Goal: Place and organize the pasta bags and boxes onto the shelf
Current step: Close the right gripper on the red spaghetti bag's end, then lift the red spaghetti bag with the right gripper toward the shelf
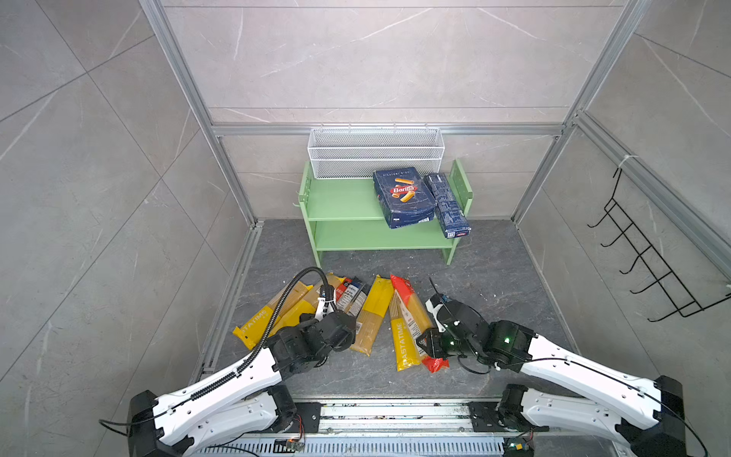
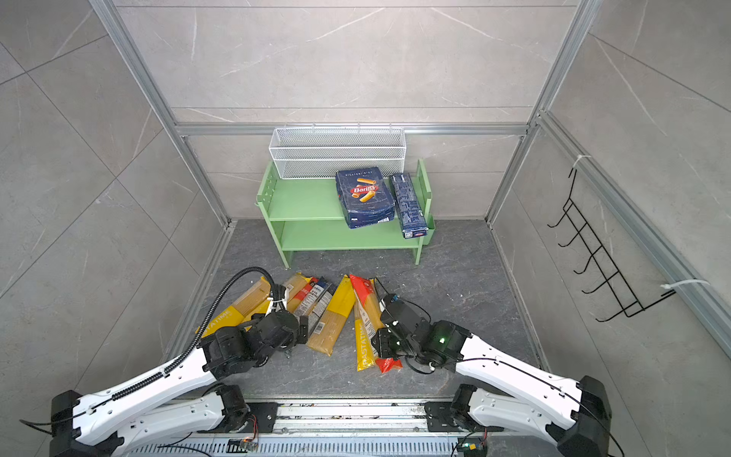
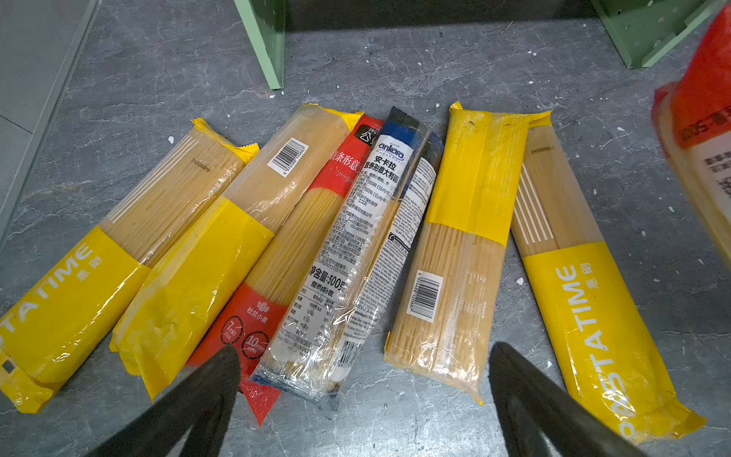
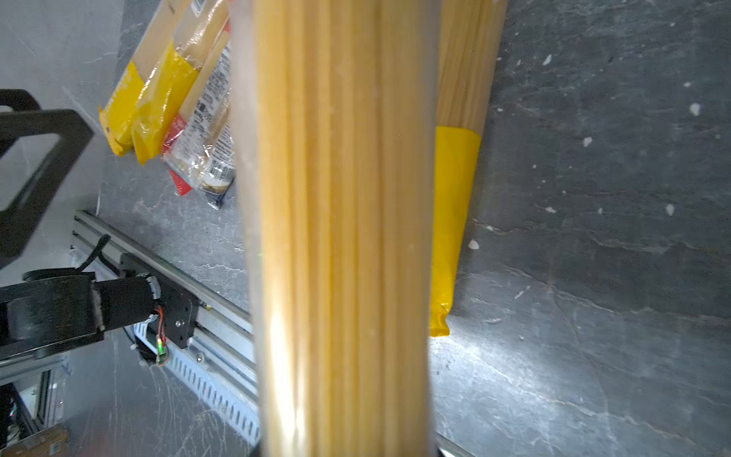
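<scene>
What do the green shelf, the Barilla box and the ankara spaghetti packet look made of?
Green shelf: likely painted sheet metal, matte; thin flat boards, punched side panels.
Barilla box: printed cardboard, slight sheen; its front edge looks dented.
ankara spaghetti packet: clear glossy plastic film; wrinkles, glare, strands showing through.

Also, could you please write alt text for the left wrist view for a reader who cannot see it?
Six long spaghetti packets lie fanned on a dark grey stone-look floor: four yellow, one red and one clear Ankara packet in the middle. The open left end effector points at the middle packets; light green shelf legs stand beyond them.
</scene>
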